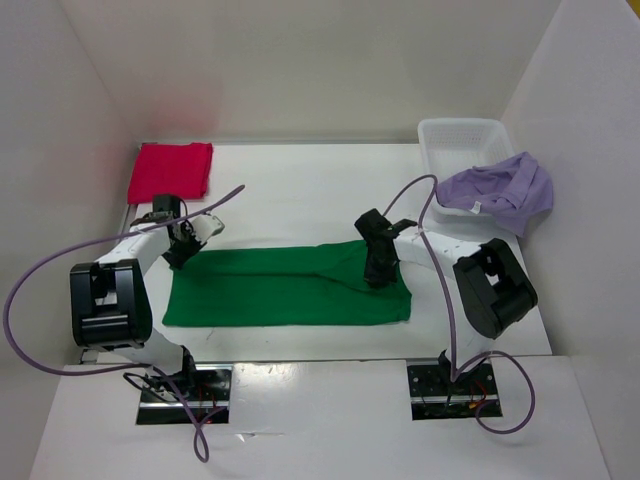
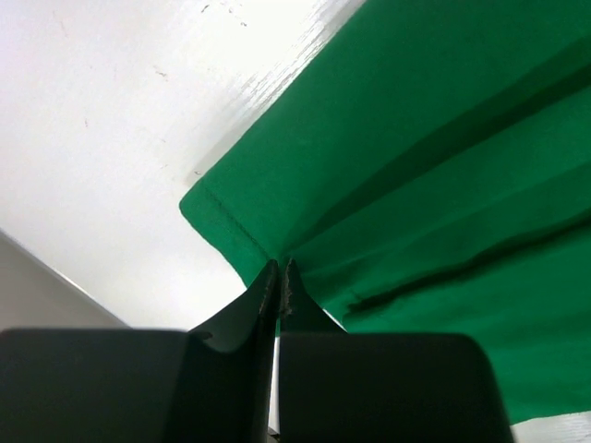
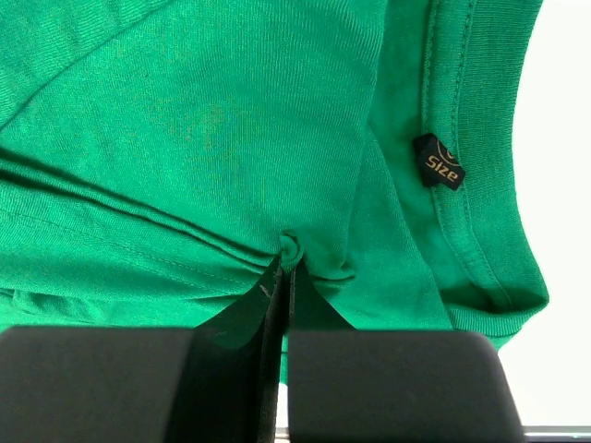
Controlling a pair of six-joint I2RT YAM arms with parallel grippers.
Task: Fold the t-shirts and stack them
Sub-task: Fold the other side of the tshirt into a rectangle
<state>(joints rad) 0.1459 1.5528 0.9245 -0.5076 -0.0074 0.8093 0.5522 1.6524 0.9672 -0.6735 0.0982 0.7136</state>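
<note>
The green t-shirt (image 1: 285,285) lies folded lengthwise into a long band across the table's middle. My left gripper (image 1: 183,250) is shut on its far left edge, pinching the hem by a corner (image 2: 280,263). My right gripper (image 1: 378,272) is shut on a bunched fold of the same shirt (image 3: 290,247) near the collar and its black size tag (image 3: 437,161). A red t-shirt (image 1: 171,170) lies folded at the back left. A lavender t-shirt (image 1: 500,190) hangs crumpled over the basket's near rim.
The white plastic basket (image 1: 462,135) stands at the back right. White walls enclose the table on three sides. Purple cables loop from both arms over the near part of the table.
</note>
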